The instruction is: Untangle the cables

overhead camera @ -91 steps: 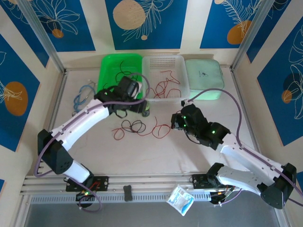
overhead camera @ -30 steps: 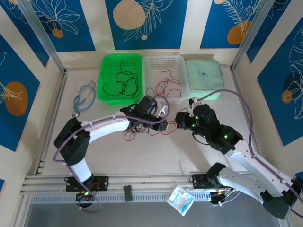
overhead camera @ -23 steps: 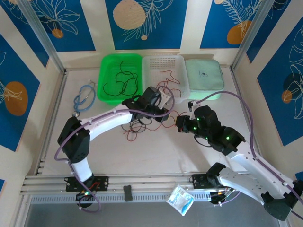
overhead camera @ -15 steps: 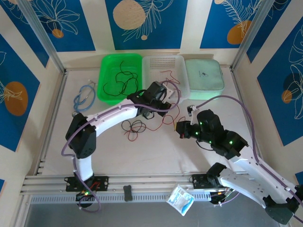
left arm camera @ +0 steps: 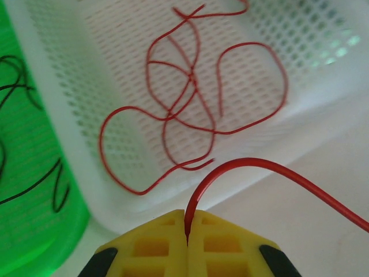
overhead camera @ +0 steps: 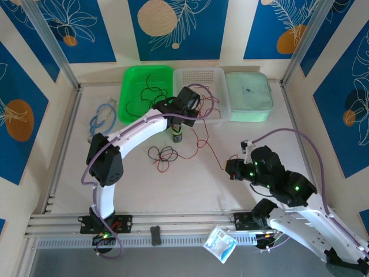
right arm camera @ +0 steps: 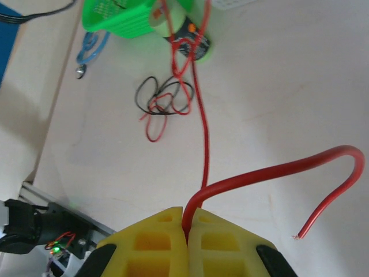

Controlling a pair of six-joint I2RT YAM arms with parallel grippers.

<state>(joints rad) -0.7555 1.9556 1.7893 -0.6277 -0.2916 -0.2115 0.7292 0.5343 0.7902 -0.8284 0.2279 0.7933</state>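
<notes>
Robotics lab cell, aluminium frame posts (overhead camera: 53, 49), blue printed backdrop panels (overhead camera: 173, 29), rail-mounted arms (overhead camera: 138, 131)

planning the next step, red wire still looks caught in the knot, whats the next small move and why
Probably carry the left gripper over the white basket and release. It and the right gripper are shut on one red cable, which still seems caught in the tangle, and that basket holds other red cables.

Left arm (overhead camera: 138, 128), white with purple cabling: stretched far forward, elbow bent, wrist tipped down. Left gripper (left arm camera: 187, 225): yellow pads (left arm camera: 158, 245) pressed together. Right arm (overhead camera: 300, 222): drawn back near its base. Right gripper (right arm camera: 189, 218): pads closed too.
</notes>
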